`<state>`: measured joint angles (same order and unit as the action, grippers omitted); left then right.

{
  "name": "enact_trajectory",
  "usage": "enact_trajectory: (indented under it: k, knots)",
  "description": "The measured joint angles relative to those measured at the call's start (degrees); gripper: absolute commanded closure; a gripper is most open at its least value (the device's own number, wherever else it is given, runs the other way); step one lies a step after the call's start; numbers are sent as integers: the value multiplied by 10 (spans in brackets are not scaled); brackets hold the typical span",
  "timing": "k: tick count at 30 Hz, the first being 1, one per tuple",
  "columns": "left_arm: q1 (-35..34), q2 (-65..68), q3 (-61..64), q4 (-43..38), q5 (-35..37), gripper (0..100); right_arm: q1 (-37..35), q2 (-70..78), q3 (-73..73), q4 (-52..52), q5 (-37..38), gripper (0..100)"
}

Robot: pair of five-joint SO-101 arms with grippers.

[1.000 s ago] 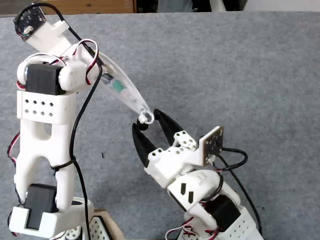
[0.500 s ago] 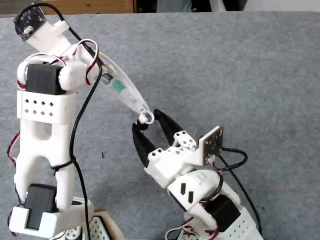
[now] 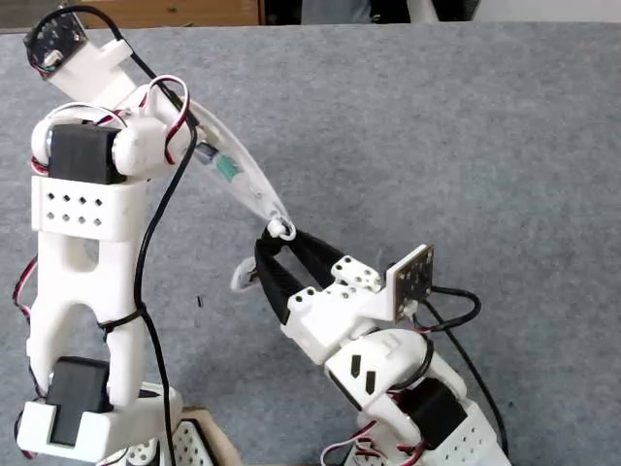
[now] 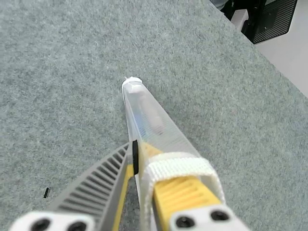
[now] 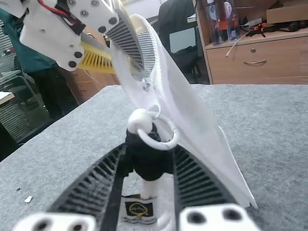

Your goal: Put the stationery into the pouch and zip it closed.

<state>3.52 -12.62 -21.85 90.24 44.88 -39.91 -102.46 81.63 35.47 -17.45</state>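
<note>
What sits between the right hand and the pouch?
A black-and-white item gripped in the right hand, with the pouch's white zipper ring right by it; the right wrist view shows this.

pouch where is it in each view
high view: pouch slants between the two arms, left of centre.
left wrist view: pouch runs out from the left claw.
right wrist view: pouch rises off the right claw.
shared landmark: white zip pull at its tip.

Pouch point(image 3: 241, 178) top hidden behind left arm point(image 3: 85, 199), black speck point(image 3: 200, 301) too small to identify
</note>
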Motion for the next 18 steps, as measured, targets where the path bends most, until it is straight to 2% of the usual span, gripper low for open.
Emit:
enact_trajectory:
  k: [12, 18]
  knots:
    - [0, 0, 0, 0, 0, 971, 16, 0, 0, 0, 7, 987]
    - [1, 0, 38, -4, -3, 970, 63, 0, -33, 0, 98, 987]
